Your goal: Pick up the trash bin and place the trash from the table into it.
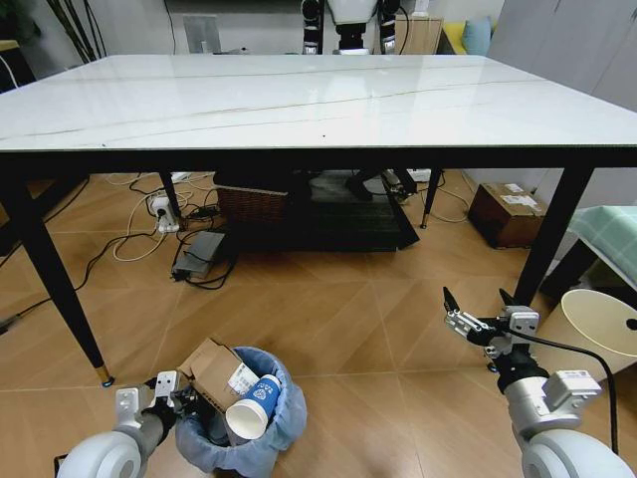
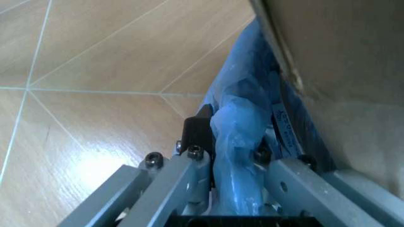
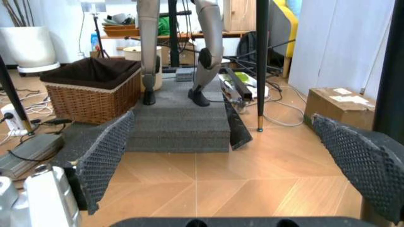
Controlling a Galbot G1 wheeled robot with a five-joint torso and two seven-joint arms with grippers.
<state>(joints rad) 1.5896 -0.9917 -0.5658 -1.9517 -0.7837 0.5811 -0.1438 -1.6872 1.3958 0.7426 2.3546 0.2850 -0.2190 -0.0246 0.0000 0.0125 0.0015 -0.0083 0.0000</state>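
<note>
**Bin on the floor, left gripper on its rim**

I see the trash bin (image 1: 244, 423) standing on the wooden floor in front of the table (image 1: 299, 100). It holds a cardboard box (image 1: 217, 373) and a paper cup (image 1: 254, 403). My left gripper (image 1: 179, 396) clamps the bin's blue-bagged rim (the left wrist camera shows the liner (image 2: 237, 142) pinched between the fingers). My right gripper (image 1: 481, 317) hangs spread wide, well to the bin's right.
</note>
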